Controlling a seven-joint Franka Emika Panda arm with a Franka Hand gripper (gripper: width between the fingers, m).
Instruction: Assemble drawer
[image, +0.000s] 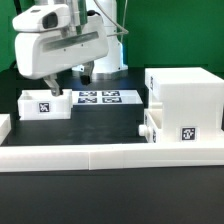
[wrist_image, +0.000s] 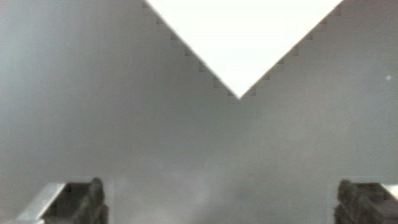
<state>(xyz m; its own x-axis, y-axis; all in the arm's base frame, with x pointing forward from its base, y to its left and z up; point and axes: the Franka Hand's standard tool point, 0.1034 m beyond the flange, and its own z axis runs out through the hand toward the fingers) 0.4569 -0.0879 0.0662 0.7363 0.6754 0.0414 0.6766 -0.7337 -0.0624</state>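
Observation:
The white drawer housing (image: 185, 95) stands at the exterior view's right, with a tag on its front. A smaller knobbed tray (image: 157, 126) sits at the housing's lower side, toward the exterior view's left. A second white tray (image: 42, 104) with a tag lies at the exterior view's left. My gripper (image: 68, 82) hangs near that tray, apart from it. In the wrist view the gripper (wrist_image: 219, 203) is open and empty, with the fingertips (wrist_image: 71, 203) far apart over blurred grey table. A white corner (wrist_image: 240, 40) shows beyond them; I cannot tell which thing it is.
The marker board (image: 100, 97) lies flat between the left tray and the housing. A long low white wall (image: 110, 155) runs across the front of the table. A green backdrop stands behind.

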